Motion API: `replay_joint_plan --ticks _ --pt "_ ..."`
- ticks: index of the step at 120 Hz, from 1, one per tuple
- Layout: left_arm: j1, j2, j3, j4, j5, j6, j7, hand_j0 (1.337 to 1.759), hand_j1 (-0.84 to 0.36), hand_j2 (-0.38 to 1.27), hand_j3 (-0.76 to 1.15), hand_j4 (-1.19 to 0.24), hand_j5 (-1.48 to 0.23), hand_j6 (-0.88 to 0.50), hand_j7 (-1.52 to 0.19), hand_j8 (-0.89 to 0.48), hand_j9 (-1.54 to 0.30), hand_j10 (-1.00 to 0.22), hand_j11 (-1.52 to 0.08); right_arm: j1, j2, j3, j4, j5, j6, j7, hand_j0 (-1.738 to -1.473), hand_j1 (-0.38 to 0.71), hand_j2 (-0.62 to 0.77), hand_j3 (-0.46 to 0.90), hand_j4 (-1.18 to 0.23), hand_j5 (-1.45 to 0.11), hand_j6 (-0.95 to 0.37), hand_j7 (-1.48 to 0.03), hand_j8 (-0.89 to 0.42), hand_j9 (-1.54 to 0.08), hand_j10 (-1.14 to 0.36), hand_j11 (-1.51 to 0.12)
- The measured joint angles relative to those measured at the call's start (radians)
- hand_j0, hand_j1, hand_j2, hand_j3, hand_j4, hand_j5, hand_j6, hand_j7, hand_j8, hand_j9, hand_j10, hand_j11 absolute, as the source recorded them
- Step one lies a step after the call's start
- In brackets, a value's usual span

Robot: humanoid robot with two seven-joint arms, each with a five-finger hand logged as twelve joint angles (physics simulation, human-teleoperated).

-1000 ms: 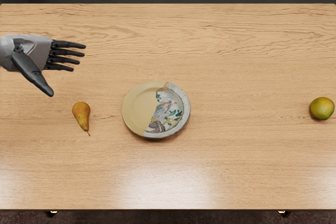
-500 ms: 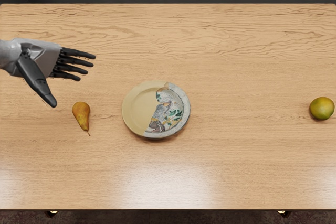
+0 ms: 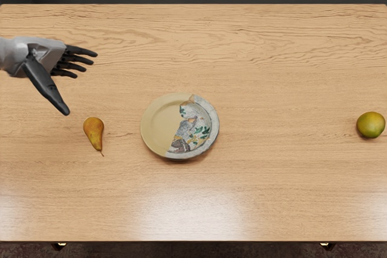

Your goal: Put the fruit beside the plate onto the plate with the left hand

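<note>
— Pear (image 3: 94, 132), where?
— On the tabletop (image 3: 272, 58), below-right of the left hand (image 3: 45, 60), near its thumb, untouched; fingers (image 3: 81, 52) spread, empty.
— Handling?
— Probably light, smooth, rolls easily; grip its wide lower body.

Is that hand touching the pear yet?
Apart. The head view shows bare table between the left hand and the pear.

Two pieces of fruit lie on the single wooden table (image 3: 272, 58): one brown-yellow pear (image 3: 94, 132) at the left of the frame and one round green-yellow fruit (image 3: 370, 124) at the far right edge. There is one plate (image 3: 158, 124) at the centre. Only one left hand (image 3: 45, 58) shows, at the upper left.
</note>
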Motion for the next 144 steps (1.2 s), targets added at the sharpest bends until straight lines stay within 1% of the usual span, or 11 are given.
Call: replay_joint_plan --ticks 25,39,49,65,76,87,100,121,127,131,144 --pt "-0.012 -0.010 0.001 -0.049 0.232 -0.053 0.000 1.658 0.31 0.01 0.00 -0.04 -0.05 -0.04 -0.05 -0.04 -0.05 -0.04 -0.05 0.000 0.000 0.000 0.000 0.000 0.000 0.000 -1.658 -0.35 0.00 0.00 0.00 0.00 0.00 0.00 0.00 0.00 0.00 0.00" --pt "-0.024 -0.018 0.000 -0.057 0.319 -0.116 0.000 1.658 0.31 0.01 0.00 -0.04 -0.04 -0.04 -0.04 -0.04 -0.04 -0.03 -0.04 0.000 0.000 0.000 0.000 0.000 0.000 0.000 -1.658 -0.35 0.00 0.00 0.00 0.00 0.00 0.00 0.00 0.00 0.00 0.00" --pt "-0.022 -0.052 0.001 -0.059 0.400 -0.165 0.000 1.658 0.32 0.01 0.00 -0.03 -0.04 -0.03 -0.04 -0.03 -0.04 -0.03 -0.04 0.000 0.000 0.000 0.000 0.000 0.000 0.000 -1.658 -0.35 0.00 0.00 0.00 0.00 0.00 0.00 0.00 0.00 0.00 0.00" --pt "-0.023 -0.074 0.001 -0.060 0.507 -0.199 0.000 1.658 0.32 0.01 0.00 -0.03 -0.03 -0.03 -0.03 -0.03 -0.03 -0.03 -0.03 0.000 0.000 0.001 0.000 0.000 0.000 0.000 -1.658 -0.35 0.00 0.00 0.00 0.00 0.00 0.00 0.00 0.00 0.00 0.00" --pt "-0.028 -0.074 0.001 -0.060 0.558 -0.206 0.000 1.658 0.32 0.01 0.00 -0.03 -0.03 -0.03 -0.03 -0.03 -0.03 -0.03 -0.03 0.000 0.000 0.000 0.000 0.000 0.000 0.000 -1.658 -0.35 0.00 0.00 0.00 0.00 0.00 0.00 0.00 0.00 0.00 0.00" --pt "-0.032 -0.102 0.001 -0.060 0.590 -0.209 0.000 1.658 0.32 0.01 0.00 -0.03 -0.03 -0.03 -0.03 -0.03 -0.03 -0.03 -0.03 0.000 0.000 0.000 0.000 0.000 0.000 0.000 -1.658 -0.35 0.00 0.00 0.00 0.00 0.00 0.00 0.00 0.00 0.00 0.00" --pt "-0.024 -0.122 0.001 -0.060 0.604 -0.211 0.000 1.658 0.32 0.01 0.00 -0.03 -0.03 -0.03 -0.03 -0.03 -0.03 -0.03 -0.03 0.000 0.000 0.000 0.000 0.000 0.000 0.000 -1.658 -0.35 0.00 0.00 0.00 0.00 0.00 0.00 0.00 0.00 0.00 0.00" --pt "-0.032 -0.111 0.016 -0.059 0.610 -0.211 0.000 1.658 0.32 0.01 0.00 -0.03 -0.03 -0.03 -0.03 -0.03 -0.03 -0.03 -0.03 0.000 0.000 0.000 0.000 0.000 0.000 0.000 -1.658 -0.35 0.00 0.00 0.00 0.00 0.00 0.00 0.00 0.00 0.00 0.00" --pt "-0.034 -0.112 0.026 -0.059 0.611 -0.211 -0.012 1.658 0.32 0.01 0.00 -0.03 -0.03 -0.03 -0.03 -0.03 -0.03 -0.03 -0.03 0.000 0.000 0.000 0.000 0.000 0.000 0.000 -1.658 -0.35 0.00 0.00 0.00 0.00 0.00 0.00 0.00 0.00 0.00 0.00" --pt "-0.040 -0.111 0.032 -0.058 0.612 -0.211 -0.027 1.658 0.32 0.01 0.00 -0.03 -0.03 -0.03 -0.03 -0.03 -0.03 -0.03 -0.03 0.000 0.000 0.000 0.000 0.000 0.000 0.000 -1.658 -0.35 0.00 0.00 0.00 0.00 0.00 0.00 0.00 0.00 0.00 0.00" --pt "-0.043 -0.114 0.058 -0.056 0.654 -0.211 -0.101 1.658 0.32 0.01 0.00 -0.03 -0.03 -0.03 -0.03 -0.03 -0.03 -0.03 -0.03 0.000 0.000 0.000 0.000 0.000 0.000 0.000 -1.658 -0.35 0.00 0.00 0.00 0.00 0.00 0.00 0.00 0.00 0.00 0.00"
